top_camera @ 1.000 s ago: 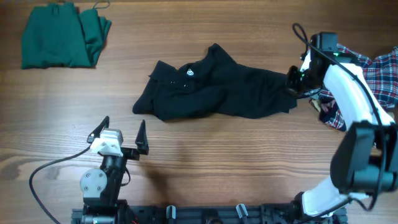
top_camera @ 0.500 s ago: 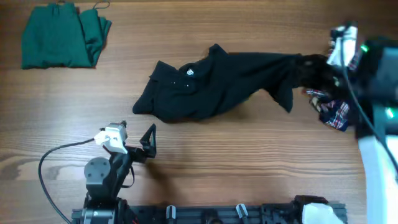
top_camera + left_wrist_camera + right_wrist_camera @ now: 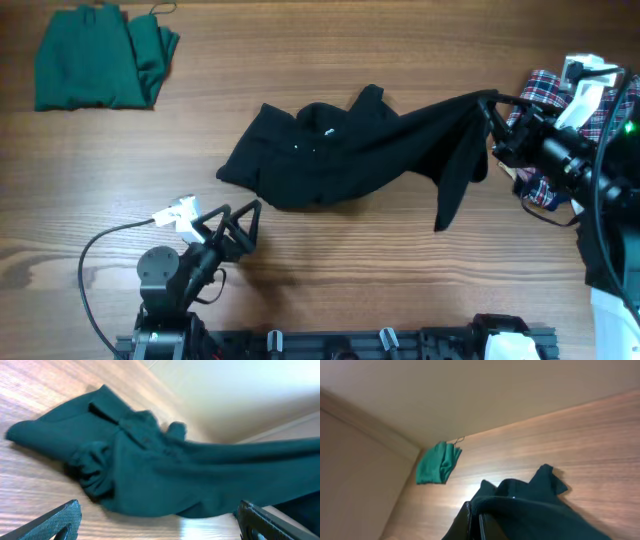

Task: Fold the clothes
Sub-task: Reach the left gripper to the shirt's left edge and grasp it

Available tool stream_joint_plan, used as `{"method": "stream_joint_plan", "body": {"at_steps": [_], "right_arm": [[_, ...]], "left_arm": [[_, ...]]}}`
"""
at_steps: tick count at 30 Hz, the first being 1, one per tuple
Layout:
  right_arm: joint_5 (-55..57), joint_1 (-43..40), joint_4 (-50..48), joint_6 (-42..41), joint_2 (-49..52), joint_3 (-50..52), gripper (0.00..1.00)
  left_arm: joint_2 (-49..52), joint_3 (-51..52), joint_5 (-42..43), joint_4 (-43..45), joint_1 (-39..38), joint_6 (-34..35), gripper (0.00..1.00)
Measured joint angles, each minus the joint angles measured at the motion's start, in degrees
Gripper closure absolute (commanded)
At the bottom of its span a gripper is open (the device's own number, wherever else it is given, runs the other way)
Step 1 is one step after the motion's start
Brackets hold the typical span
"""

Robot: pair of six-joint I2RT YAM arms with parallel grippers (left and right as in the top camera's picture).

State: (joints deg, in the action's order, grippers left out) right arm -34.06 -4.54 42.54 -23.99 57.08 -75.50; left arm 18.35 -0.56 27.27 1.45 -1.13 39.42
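Note:
A black collared shirt (image 3: 340, 155) lies crumpled mid-table, its right end lifted off the wood. My right gripper (image 3: 497, 118) is shut on that end and holds it in the air, with a flap hanging down below it. In the right wrist view the black cloth (image 3: 535, 510) drapes over the closed fingers (image 3: 475, 522). My left gripper (image 3: 238, 225) is open and empty, low near the front edge, pointing at the shirt (image 3: 150, 470), which lies just beyond its fingers (image 3: 160, 522).
A folded green garment (image 3: 97, 57) lies at the far left corner; it also shows in the right wrist view (image 3: 437, 462). A plaid red and blue garment (image 3: 545, 150) is piled at the right edge under my right arm.
My right gripper has lifted the shirt's right end and pulled it right, dragging the shirt slightly. My left gripper has swung toward the shirt.

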Motion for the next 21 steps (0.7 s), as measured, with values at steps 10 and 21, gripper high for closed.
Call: {"method": "stream_joint_plan", "body": {"at_steps": [10,21], "right_arm": [[-0.92,0.0,0.02,-0.42,1.16,0.0,0.96],[-1.01,0.0,0.17,-0.39,1.2,0.0,0.96]], "left_arm": [[12.5,0.07,0.59,-1.95,0.0,26.56,0.0],[25.0,0.17,4.35,16.7,-0.13,27.34,0.01]]}}
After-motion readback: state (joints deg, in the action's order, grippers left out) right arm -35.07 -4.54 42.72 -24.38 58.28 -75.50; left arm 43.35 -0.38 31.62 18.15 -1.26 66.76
